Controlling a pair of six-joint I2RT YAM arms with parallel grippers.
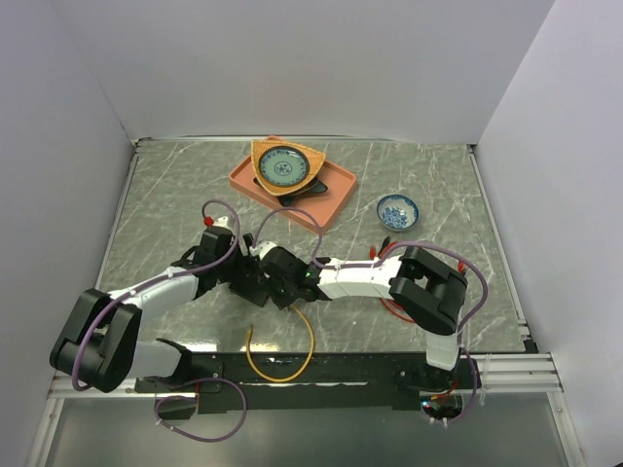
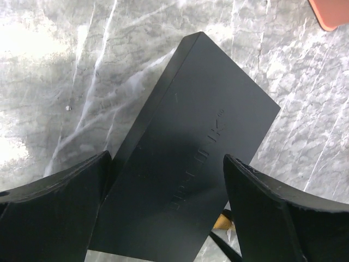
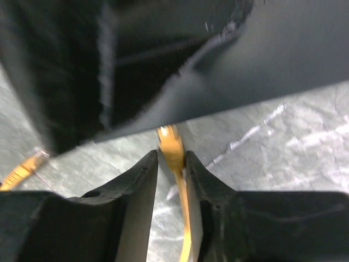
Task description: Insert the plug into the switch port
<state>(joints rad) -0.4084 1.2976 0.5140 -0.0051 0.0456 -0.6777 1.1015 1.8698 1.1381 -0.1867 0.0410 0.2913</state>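
Table (image 1: 438,175): grey marbled surface; both arms reach to its middle, where the wrists meet.
Black box (image 2: 191,142): flat and matte, lying on the table and set diagonally in the left wrist view; faint lettering on its top face.
Left gripper (image 2: 166,161): jaws spread wide, one on either long side of the box; one finger (image 2: 60,207) is hard by the box's side, contact not determinable.
Plug (image 3: 171,143): orange-yellow, its front end meeting the lower edge of the box, between the fingers of the right gripper.
Switch port: not distinguishable; that edge of the box is dark and blurred in the right wrist view.
Right gripper (image 3: 172,159): jaws narrow, flanking the plug and its cable; a sliver of table shows between one finger (image 3: 136,185) and the plug, and the other finger looks to touch it; whether it grips cannot be told.
Cable (image 1: 310,342): orange, looping from the grippers toward the near table edge.
Second connector (image 3: 22,170): orange, lying on the table at the left of the right wrist view.
Orange tray (image 1: 336,190): far side of the table, holding a patterned plate (image 1: 282,167).
Small bowl (image 1: 397,209): blue and white, right of the tray, apart from it.
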